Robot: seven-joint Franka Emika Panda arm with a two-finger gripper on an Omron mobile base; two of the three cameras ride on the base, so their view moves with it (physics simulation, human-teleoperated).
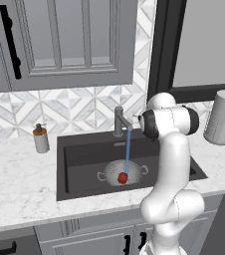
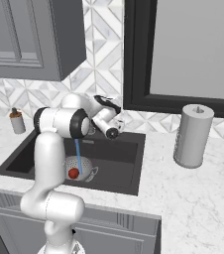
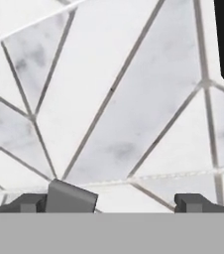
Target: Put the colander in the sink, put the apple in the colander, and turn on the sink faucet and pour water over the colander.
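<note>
The silvery colander (image 1: 115, 168) sits in the dark sink (image 1: 79, 154), and the red apple (image 1: 123, 177) lies inside it. A thin blue stream of water falls from the spout of the sink faucet (image 1: 118, 121) into the colander, just beside the apple. From the right side, the colander (image 2: 84, 164) and apple (image 2: 73, 172) show under the arm. My gripper (image 2: 118, 127) is open, held at faucet height by the back wall, with nothing between its fingers. Up close, the gripper (image 3: 111, 204) faces the tiled wall, and a grey metal piece (image 3: 70, 197) rises beside the left fingertip.
A soap dispenser with a brown top (image 1: 41, 139) stands on the marble counter left of the sink. A tall grey paper towel roll (image 1: 223, 117) stands to the right. Grey wall cabinets hang above, and a dark-framed window (image 2: 183, 49) is behind the counter.
</note>
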